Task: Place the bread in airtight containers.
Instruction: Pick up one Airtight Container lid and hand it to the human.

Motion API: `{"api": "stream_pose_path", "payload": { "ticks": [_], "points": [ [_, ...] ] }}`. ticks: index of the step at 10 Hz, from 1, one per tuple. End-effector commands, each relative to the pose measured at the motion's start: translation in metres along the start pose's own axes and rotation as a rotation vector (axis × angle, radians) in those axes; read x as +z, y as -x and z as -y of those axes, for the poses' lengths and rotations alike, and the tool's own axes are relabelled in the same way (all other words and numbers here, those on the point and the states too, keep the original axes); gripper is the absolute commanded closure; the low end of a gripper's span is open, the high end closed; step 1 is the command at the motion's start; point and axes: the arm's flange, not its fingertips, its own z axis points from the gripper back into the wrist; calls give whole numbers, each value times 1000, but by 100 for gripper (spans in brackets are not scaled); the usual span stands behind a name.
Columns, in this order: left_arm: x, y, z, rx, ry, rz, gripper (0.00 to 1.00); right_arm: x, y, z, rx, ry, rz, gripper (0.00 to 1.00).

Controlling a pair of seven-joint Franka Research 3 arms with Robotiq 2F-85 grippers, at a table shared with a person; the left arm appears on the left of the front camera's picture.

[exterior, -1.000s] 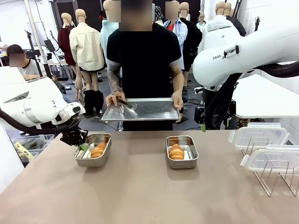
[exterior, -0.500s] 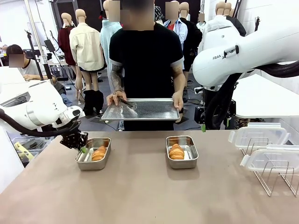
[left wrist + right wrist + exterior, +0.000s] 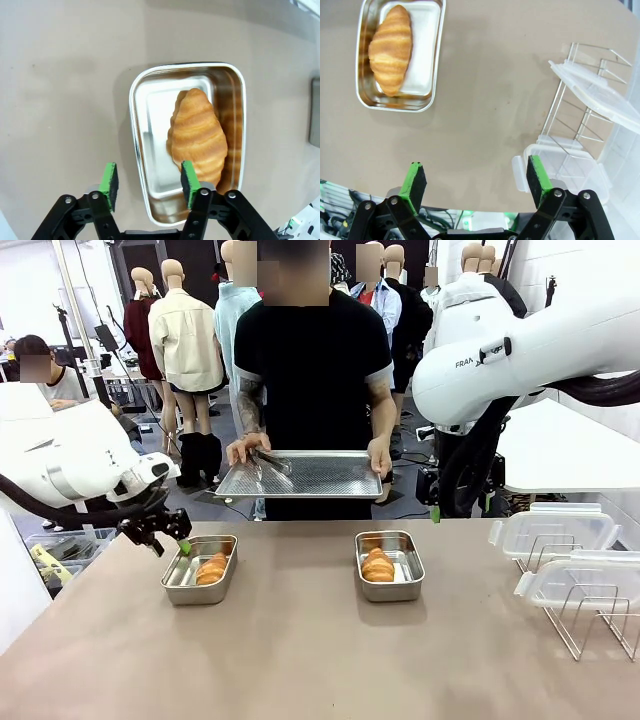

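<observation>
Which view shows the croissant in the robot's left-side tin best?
The left wrist view: the croissant lies close below, ridges plain, inside its tin. The front view gives it small and low. The right wrist view looks at the other croissant.

White left arm (image 3: 70, 465) and right arm (image 3: 540, 345) trailed black cables; black left gripper (image 3: 148, 181) and right gripper (image 3: 476, 181) bore green pads (image 3: 108, 180).

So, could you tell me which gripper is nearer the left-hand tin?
Left: the left gripper hovers open over that tin's end; the right gripper hangs open far off, by the clear lids.
</observation>
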Motion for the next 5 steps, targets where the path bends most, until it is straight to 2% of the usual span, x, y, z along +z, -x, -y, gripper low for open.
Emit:
{"api": "stream_pose_path", "payload": {
  "ticks": [1, 3, 5],
  "points": [
    [36, 11, -6, -25, -53, 31, 0, 0, -2, -1, -6, -5, 0, 0],
    [88, 9, -26, 32, -88, 87, 0, 0, -2, -1, -6, -5, 0, 0],
    [138, 9, -53, 65, -182, 126, 0, 0, -2, -1, -6, -5, 0, 0]
  ]
}}
